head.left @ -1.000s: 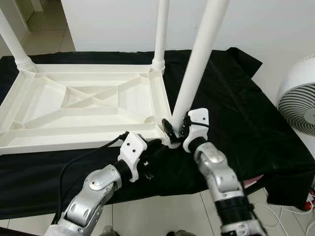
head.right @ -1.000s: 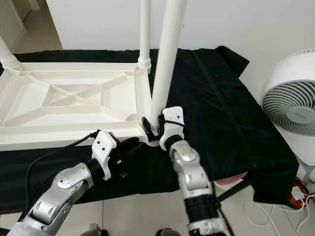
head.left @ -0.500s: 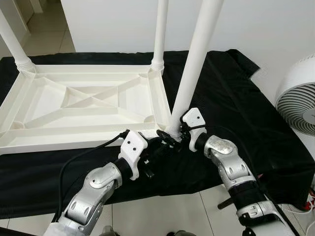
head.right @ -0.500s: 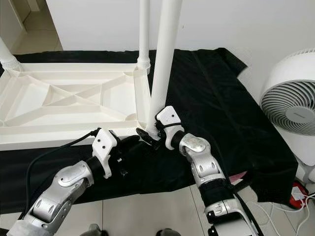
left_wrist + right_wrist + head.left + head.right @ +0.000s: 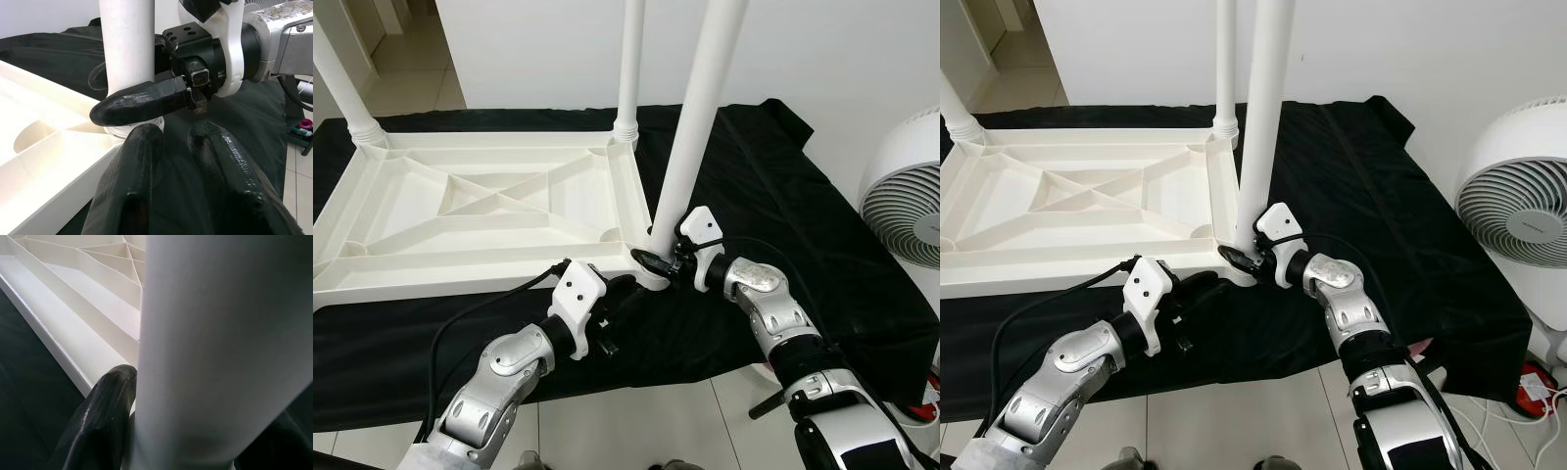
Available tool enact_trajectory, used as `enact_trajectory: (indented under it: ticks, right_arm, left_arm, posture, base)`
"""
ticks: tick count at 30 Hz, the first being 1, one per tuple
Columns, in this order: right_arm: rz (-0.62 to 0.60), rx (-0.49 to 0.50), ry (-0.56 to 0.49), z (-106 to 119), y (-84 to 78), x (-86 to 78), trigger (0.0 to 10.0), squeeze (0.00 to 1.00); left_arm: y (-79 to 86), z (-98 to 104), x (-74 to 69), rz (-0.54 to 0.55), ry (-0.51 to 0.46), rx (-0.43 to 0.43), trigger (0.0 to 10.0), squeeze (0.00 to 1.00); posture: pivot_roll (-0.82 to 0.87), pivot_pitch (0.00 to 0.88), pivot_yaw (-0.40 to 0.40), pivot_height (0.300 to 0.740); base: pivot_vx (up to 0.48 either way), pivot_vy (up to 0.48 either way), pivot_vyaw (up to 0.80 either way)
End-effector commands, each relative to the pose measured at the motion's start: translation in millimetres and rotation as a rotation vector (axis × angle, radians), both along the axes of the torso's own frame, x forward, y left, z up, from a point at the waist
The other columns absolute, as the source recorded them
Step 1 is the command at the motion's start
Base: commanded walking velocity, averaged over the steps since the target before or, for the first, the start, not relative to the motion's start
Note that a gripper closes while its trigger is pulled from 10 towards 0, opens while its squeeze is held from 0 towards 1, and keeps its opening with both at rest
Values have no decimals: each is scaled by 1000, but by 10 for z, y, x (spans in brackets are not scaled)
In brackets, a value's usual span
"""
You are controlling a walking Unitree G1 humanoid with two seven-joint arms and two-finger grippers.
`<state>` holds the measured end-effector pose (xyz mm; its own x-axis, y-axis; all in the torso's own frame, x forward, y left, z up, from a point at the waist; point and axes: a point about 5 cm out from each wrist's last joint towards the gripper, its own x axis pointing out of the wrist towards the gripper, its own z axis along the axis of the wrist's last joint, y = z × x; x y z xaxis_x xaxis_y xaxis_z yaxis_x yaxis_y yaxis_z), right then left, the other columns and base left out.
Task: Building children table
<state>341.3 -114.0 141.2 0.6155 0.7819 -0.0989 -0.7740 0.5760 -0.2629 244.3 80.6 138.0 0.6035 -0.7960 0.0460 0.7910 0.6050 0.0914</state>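
Note:
An upside-down white table top (image 5: 460, 269) lies on a black cloth (image 5: 783, 196). Two white legs stand in its far corners: one at the left (image 5: 342, 83), one at the right (image 5: 629, 69). A third leg (image 5: 700, 108) stands at the near right corner, leaning slightly right. My right gripper (image 5: 658, 262) is shut on this leg's base; in the right wrist view the leg (image 5: 220, 342) sits between its fingers (image 5: 98, 421). My left gripper (image 5: 628, 287) hovers just in front of that corner, fingers (image 5: 127, 186) close together and holding nothing.
A white floor fan (image 5: 906, 211) stands to the right of the cloth-covered surface. A black cable (image 5: 480, 313) runs from my left wrist across the cloth's front edge. Tiled floor (image 5: 636, 431) lies below, and a white wall (image 5: 822, 49) stands behind.
My right elbow has swung out to the right and the gripper has turned around the leg's base. The leg now stands straighter. My left gripper has barely moved.

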Motion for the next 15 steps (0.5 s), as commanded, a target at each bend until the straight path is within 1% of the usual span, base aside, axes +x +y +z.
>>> enact_trajectory:
  ticks: [1,3,4,6,8,11,12,14,15]
  right_arm:
    - [-5,-60,-10,-60,-41,-29,1333,0]
    - [-27,-65,-6,-78,-45,-33,1333,0]
    - [-43,-64,-4,-95,-40,-37,10000,0]
    - [-43,-64,-4,-95,-40,-37,10000,0]
    - [-86,-20,5,-114,1,-82,10000,0]
    - [-196,38,20,-122,8,-101,10000,0]
    - [-196,38,20,-122,8,-101,10000,0]
    - [-352,106,56,-134,7,-143,10000,0]
    - [-352,106,56,-134,7,-143,10000,0]
  left_arm:
    - [-18,-19,-46,-73,16,12,10000,0]
    - [-15,-18,-47,-73,17,12,10000,0]
    - [-16,-18,-50,-75,18,11,10000,0]
    - [-16,-18,-50,-75,18,11,10000,0]
    - [-19,-26,-62,-81,23,12,10000,0]
    - [-27,-27,-67,-85,26,11,10000,0]
    - [-27,-27,-67,-85,26,11,10000,0]
    - [-25,-25,-67,-85,27,11,10000,0]
    - [-25,-25,-67,-85,27,11,10000,0]
  posture:
    - [4,46,1,740]
    - [4,46,1,740]
    - [4,46,1,740]
    - [4,46,1,740]
    - [-5,63,4,740]
    - [-4,67,0,740]
    - [-4,67,0,740]
    - [-9,76,-1,740]
    - [-9,76,-1,740]
  base:
    - [0,0,0]
    - [0,0,0]
    - [0,0,0]
    - [0,0,0]
    - [0,0,0]
    - [0,0,0]
    - [0,0,0]
    - [0,0,0]
    - [0,0,0]
